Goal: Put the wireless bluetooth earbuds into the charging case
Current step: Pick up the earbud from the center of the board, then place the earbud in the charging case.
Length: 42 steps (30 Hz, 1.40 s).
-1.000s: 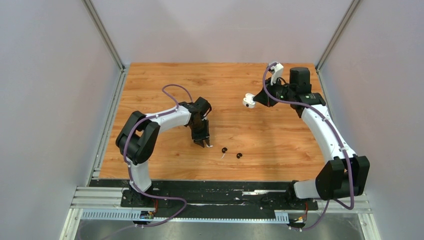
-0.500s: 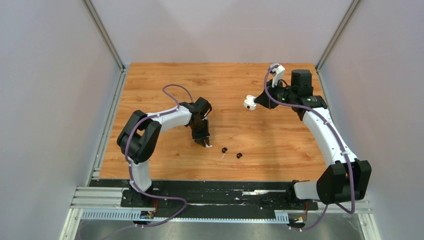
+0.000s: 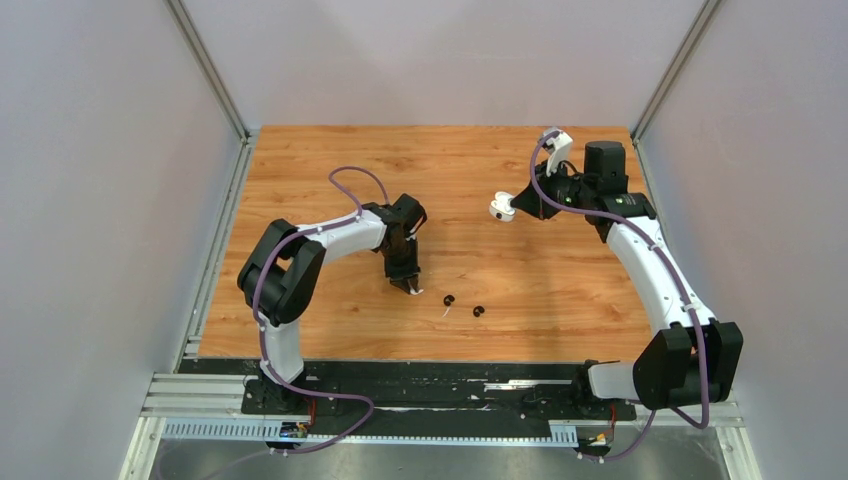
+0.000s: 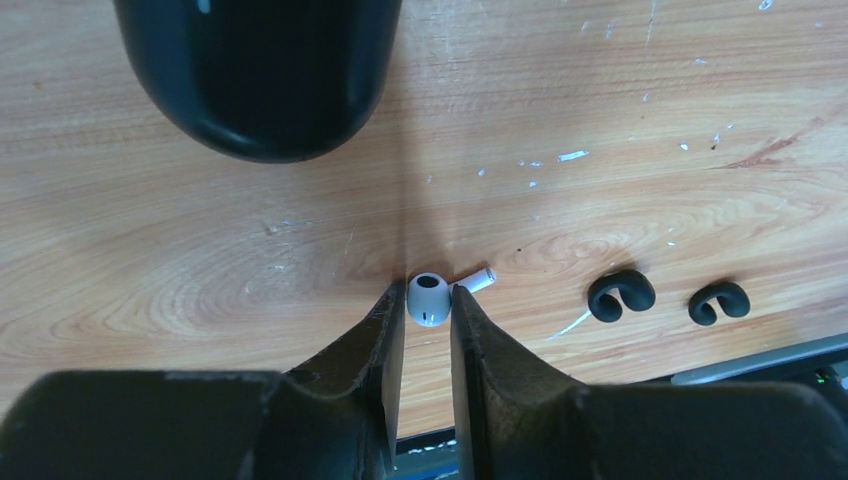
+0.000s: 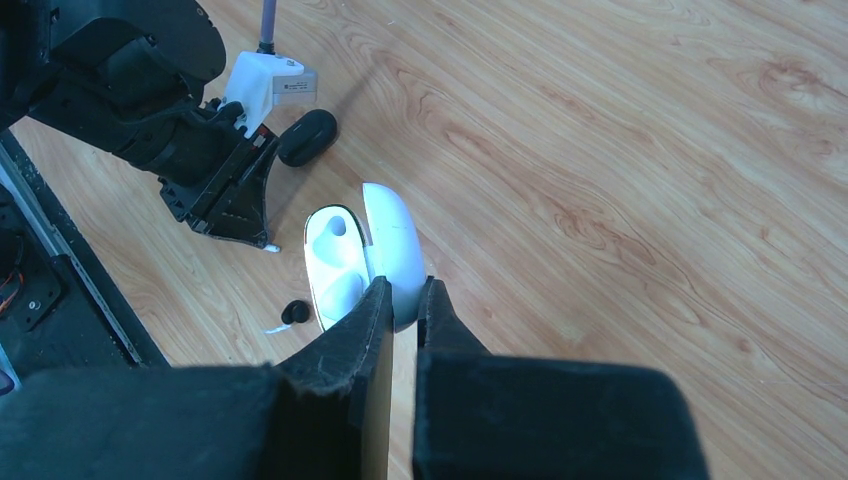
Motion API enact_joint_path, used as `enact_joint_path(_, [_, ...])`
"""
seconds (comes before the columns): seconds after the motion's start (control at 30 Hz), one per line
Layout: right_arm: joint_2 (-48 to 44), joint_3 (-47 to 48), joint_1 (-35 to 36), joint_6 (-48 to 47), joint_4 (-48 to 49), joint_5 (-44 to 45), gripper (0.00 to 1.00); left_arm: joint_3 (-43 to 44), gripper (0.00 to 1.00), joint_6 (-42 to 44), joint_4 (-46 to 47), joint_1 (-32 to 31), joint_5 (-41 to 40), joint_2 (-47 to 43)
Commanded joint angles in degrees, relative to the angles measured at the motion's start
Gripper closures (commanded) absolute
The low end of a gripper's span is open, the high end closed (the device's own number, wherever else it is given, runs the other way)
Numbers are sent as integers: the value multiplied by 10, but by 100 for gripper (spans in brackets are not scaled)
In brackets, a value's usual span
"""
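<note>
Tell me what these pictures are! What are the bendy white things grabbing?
They are two robot arms bolted to a wooden table. One picture looks down from above; the other two come from cameras on each wrist. The pinching tip is called an end effector. The left end effector has its fingers either side of a white earbud lying on the table. The right end effector pinches an open white case by its lid. Two curled black pieces and a black case also lie there.
</note>
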Motion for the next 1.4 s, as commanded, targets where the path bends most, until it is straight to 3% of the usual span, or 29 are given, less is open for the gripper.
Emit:
enact_joint_path(0.0, [-16, 1, -4, 6, 19, -16, 100, 22, 72, 22, -21, -4, -25, -5])
enact_joint_path(0.1, [-13, 1, -3, 7, 21, -17, 100, 13, 78, 25, -22, -4, -25, -10])
enact_joint_path(0.27, [-9, 2, -4, 8, 22, -24, 100, 13, 99, 53, -14, -4, -20, -17])
enact_joint_path(0.47, [-5, 4, -3, -18, 20, -48, 100, 38, 100, 163, -15, -4, -16, -44])
enact_joint_path(0.63, [-13, -7, 2, -114, -13, -81, 100, 49, 100, 396, 1, -4, -46, -119])
enact_joint_path(0.83, [16, 43, 36, -213, -106, -69, 100, -53, 100, 725, 128, -4, -67, -301])
enact_joint_path(1.0, [70, 119, 81, -175, -155, -62, 100, -133, 100, 967, 252, -4, 25, -443])
enact_joint_path(1.07, [89, 145, 104, -154, -158, -66, 100, -152, 100, 1100, 291, -4, 57, -470])
enact_joint_path(1.27, [146, 232, 169, -126, -165, -51, 100, -159, 100, 1290, 316, -4, 151, -494])
enact_joint_path(1.37, [165, 269, 190, -80, -154, -26, 100, -165, 100, 1340, 342, -4, 169, -492])
